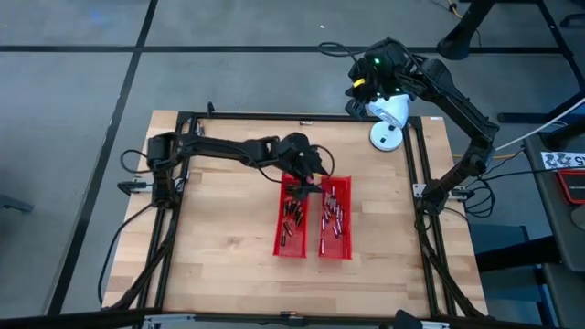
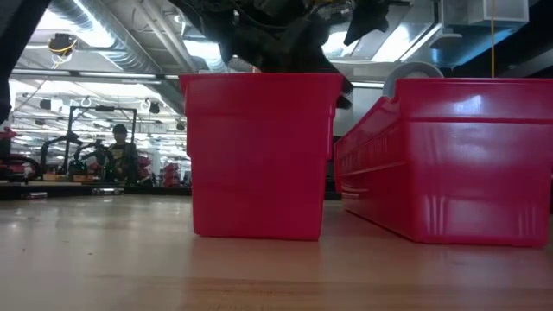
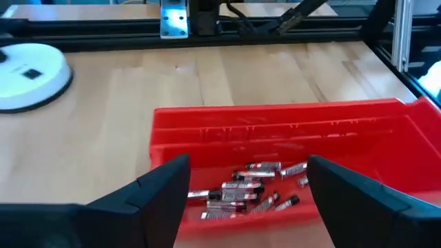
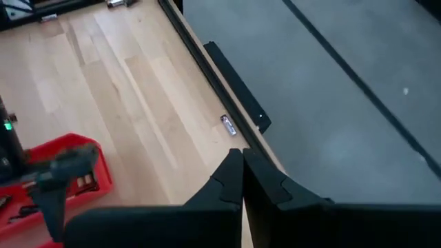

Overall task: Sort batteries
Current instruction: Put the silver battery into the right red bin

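Left gripper (image 3: 244,200) spread wide above batteries (image 3: 251,189) in red tray (image 3: 275,127); next, lower and pinch one. Right gripper (image 4: 241,172) clenched, parked.

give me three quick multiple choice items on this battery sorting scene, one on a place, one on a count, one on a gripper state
1. Where is the left gripper?
A. over the far end of the left red tray
B. at the table's near edge
C. above the white round device

2. How many red trays are on the table?
A. one
B. two
C. four

3. How are the right gripper's fingers?
A. wide open
B. shut on a battery
C. shut, empty

Answers:
1 A, the high view shows it there, above the batteries.
2 B, two stand side by side.
3 C, the right wrist view shows the fingers pressed together with nothing between.
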### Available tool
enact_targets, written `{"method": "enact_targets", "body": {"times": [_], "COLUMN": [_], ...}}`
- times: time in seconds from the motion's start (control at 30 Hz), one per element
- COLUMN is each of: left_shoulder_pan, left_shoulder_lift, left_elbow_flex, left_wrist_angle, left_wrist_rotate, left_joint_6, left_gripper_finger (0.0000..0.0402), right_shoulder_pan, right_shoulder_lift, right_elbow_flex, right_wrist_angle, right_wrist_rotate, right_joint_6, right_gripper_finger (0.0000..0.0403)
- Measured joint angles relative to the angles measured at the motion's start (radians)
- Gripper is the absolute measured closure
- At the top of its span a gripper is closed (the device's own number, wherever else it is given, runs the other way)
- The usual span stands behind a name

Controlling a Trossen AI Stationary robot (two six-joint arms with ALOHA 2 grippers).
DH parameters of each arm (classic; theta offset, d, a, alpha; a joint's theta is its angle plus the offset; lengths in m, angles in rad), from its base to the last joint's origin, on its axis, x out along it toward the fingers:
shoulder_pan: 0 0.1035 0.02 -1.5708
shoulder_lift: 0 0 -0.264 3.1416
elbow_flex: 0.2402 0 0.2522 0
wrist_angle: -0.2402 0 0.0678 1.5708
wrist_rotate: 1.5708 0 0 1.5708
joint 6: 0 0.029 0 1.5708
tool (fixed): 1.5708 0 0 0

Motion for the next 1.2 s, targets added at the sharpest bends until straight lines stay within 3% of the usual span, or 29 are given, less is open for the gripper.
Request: {"method": "enact_targets", "body": {"times": [0.1, 0.2, 0.43, 0.57, 0.77, 1.0, 1.2], "left_shoulder_pan": [0.016, 0.037, 0.125, 0.191, 0.272, 0.304, 0.305], "left_shoulder_lift": [-0.063, -0.134, -0.249, -0.247, -0.247, -0.246, -0.245], "left_elbow_flex": [0.001, 0.001, 0.001, -0.044, -0.229, -0.465, -0.596], "left_wrist_angle": [-0.092, -0.284, -0.995, -1.272, -1.382, -1.317, -1.211], "left_wrist_rotate": [-0.045, -0.099, -0.256, -0.334, -0.401, -0.521, -0.574], "left_joint_6": [0.023, 0.059, 0.177, 0.217, 0.283, 0.347, 0.354], "left_gripper_finger": [0.0127, 0.0134, 0.0144, 0.0143, 0.0147, 0.0148, 0.0149], "right_shoulder_pan": [0.000, 0.000, 0.001, 0.001, 0.001, 0.001, 0.000], "right_shoulder_lift": [0.000, 0.000, 0.000, 0.000, 0.000, 0.000, 0.000], "right_elbow_flex": [0.000, 0.000, 0.000, 0.000, 0.000, 0.000, 0.000], "right_wrist_angle": [-0.018, -0.036, -0.019, -0.013, 0.002, 0.040, 0.058], "right_wrist_rotate": [0.000, 0.005, 0.010, 0.011, 0.011, 0.011, 0.011], "right_joint_6": [0.031, 0.051, 0.078, 0.078, 0.078, 0.077, 0.077], "right_gripper_finger": [0.0398, 0.0398, 0.0398, 0.0398, 0.0398, 0.0398, 0.0398]}}
